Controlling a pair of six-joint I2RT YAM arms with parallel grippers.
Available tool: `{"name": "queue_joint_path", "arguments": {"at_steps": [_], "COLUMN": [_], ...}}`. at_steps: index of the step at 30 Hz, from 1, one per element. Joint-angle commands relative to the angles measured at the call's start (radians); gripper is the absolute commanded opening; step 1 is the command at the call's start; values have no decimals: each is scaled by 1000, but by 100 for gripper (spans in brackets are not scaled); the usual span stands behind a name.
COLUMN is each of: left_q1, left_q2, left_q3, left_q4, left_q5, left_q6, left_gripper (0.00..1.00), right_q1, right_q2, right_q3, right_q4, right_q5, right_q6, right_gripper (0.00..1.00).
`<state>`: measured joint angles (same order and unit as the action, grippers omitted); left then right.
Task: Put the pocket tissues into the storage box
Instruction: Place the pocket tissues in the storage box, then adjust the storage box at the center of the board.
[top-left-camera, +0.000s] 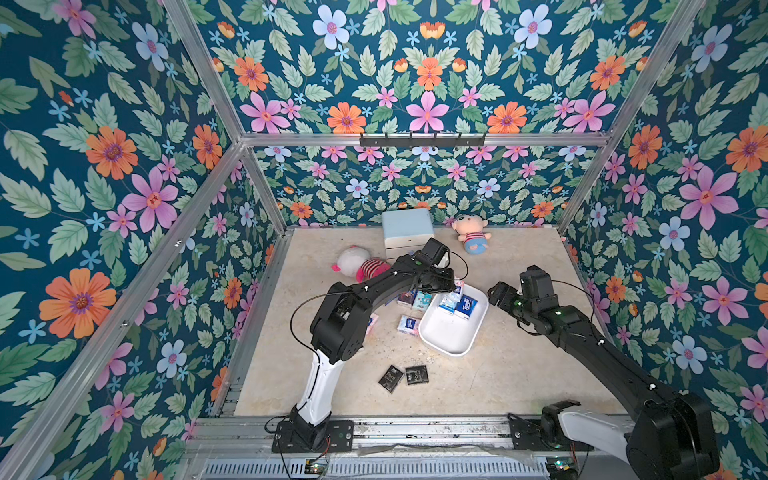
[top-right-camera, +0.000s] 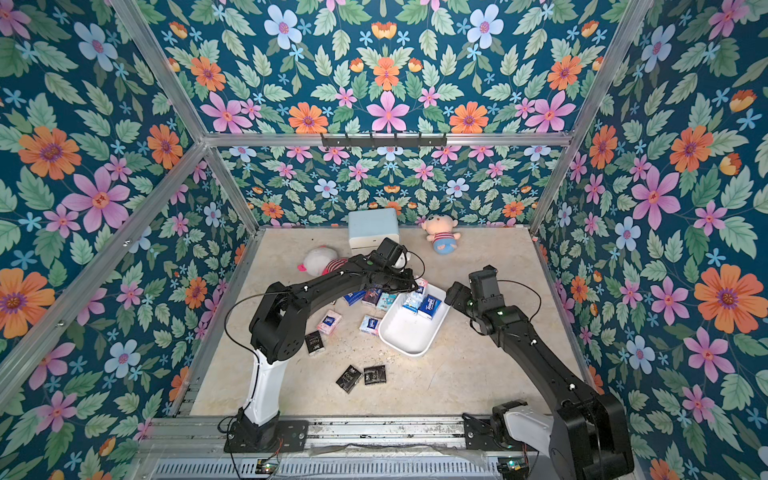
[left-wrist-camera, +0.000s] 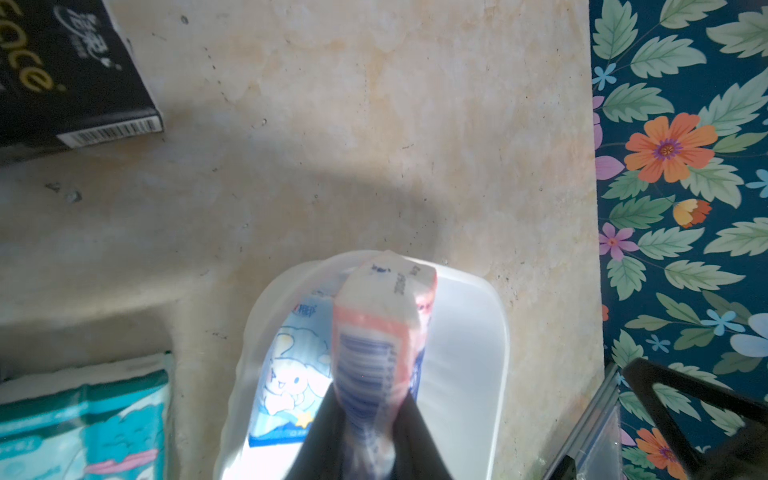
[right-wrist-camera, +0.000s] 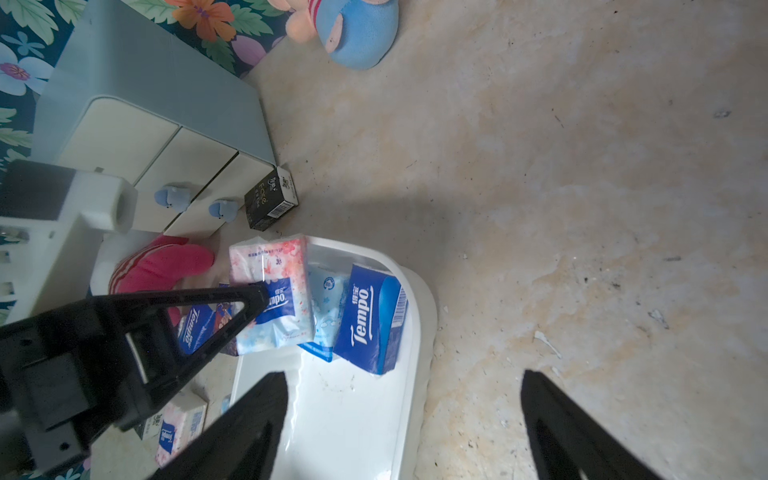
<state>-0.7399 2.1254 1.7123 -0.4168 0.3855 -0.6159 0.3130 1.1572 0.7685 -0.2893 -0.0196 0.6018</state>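
pink pocket tissues (left-wrist-camera: 382, 332) are hanging in my clamped left end effector (left-wrist-camera: 365, 419) over the storage box (top-left-camera: 446, 340), two packets (top-left-camera: 466, 306) lying inside, many more waiting on the desk (top-left-camera: 519, 365), my right end effector (right-wrist-camera: 403, 386) gaping empty.

"Tempo" runs in white letters, next to Chinese characters, along the dark blue plastic-wrapped tissue packet (right-wrist-camera: 370, 320) in the white shallow plastic tray (right-wrist-camera: 353, 415). The pink-and-white blossom-printed packet (right-wrist-camera: 274, 266) bears the same word on a blue band, its first letter hidden. The black flat packet (right-wrist-camera: 271, 203) shows gold lettering, probably "Face", with small characters too blurred to read and a white barcode label.
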Motion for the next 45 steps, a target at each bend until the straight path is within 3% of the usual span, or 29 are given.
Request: {"name": "queue_joint_path", "arguments": {"at_steps": [1,9,11,15,18,26,33,40,45], "left_q1": [-7,-9,-9,-8,-8,-5,54,191,237], "left_q2": [-17,13,20,24,7,-120,-333,-572,-688], "left_q3": [-17,9,21,57,83,81,-195,-568,-720], "left_q4": [-39,-51,-53,-72,-94,-161,-106,-50,-62], "left_q5": [-24,-27,-29,-53,-97,-250,-387,-412,-437], "left_q6": [21,37,40,44,49,53,-70,-201,-224], "left_gripper": [23,27,32,54,63,67,67,67,67], "right_q1": [0,1,0,1,0,41,92,93,93], "right_q2": [-7,-17,-18,-23,-18,42,172,289,360], "right_q3": [-7,-13,-18,-29,-32,-39,1,76,131], "right_q4": [-2,-4,-3,-2,5,42,49,12,-28], "right_q5": [-8,-14,-18,-22,-50,-87,-49,-11,10], "right_q6": [-12,-8,-4,2,3,8,7,-54,-111], "right_gripper": [92,92,92,93,92,90,79,55,36]}}
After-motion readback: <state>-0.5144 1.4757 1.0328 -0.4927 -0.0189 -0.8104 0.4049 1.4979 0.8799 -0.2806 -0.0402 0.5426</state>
